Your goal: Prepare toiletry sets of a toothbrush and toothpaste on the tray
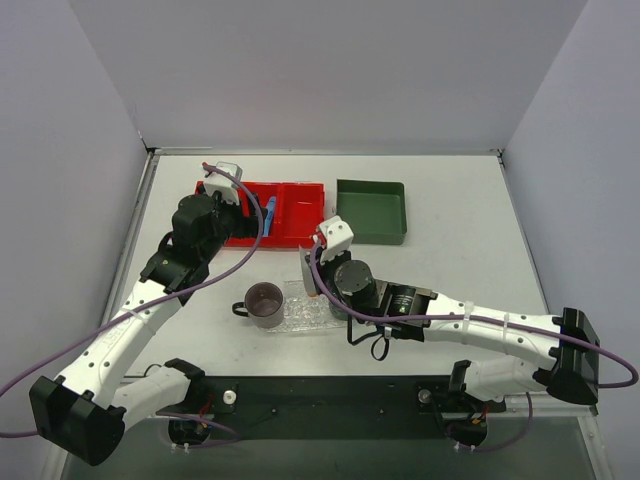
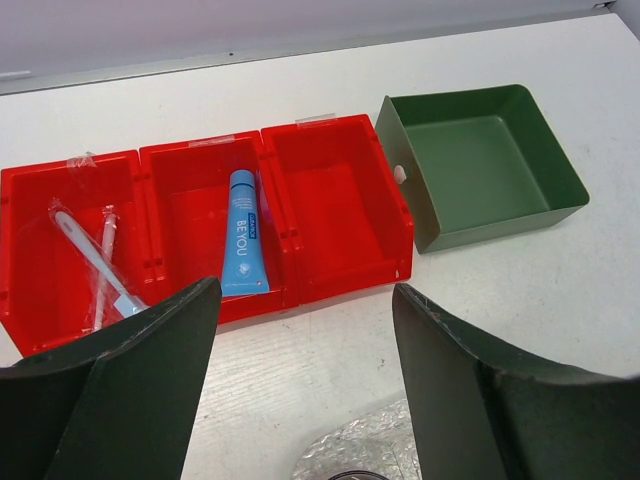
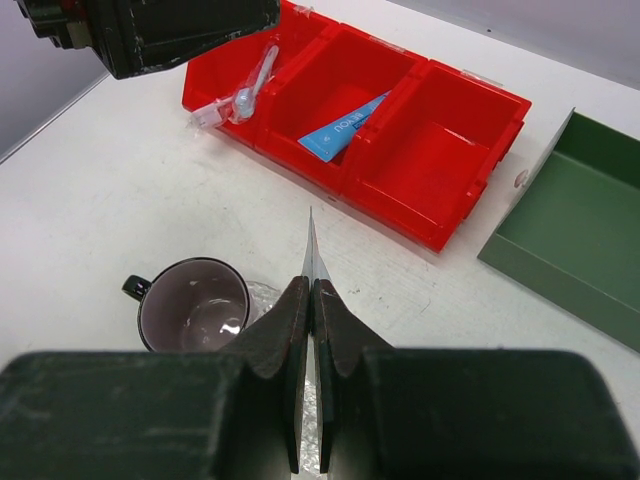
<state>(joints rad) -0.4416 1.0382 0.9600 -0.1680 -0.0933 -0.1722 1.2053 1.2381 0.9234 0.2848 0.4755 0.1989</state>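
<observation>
Bench (image 1: 450, 200): white, carrying everything below. Red three-compartment bin (image 2: 330, 200): far left. Its right compartment is bare, and its left one holds clear-wrapped white sticks (image 2: 95, 265). Dark green square bin (image 2: 480, 165): just right of the red one, with nothing in it. Tray (image 1: 297, 318): clear bumpy oval, near centre, with a dark mug (image 1: 264, 303) at its left end. Right end effector (image 3: 312, 285): closed on the toothpaste (image 3: 310, 245), a flat white tube seen edge-on. In the top view its orange end points down over the tray; contact cannot be told. Left end effector (image 2: 305, 295): fingers spread wide, holding nothing, hanging above the bench on the near side of the red bin. Other toothpaste (image 2: 242, 235): short, light blue, tube-shaped, printed BE YOU. It lies flat in the middle compartment, on the far side of the left end effector and slightly left of its centreline. Its long axis runs near to far, narrow end far. The left arm is judged the nearer, and its gap already crosses that axis.
</observation>
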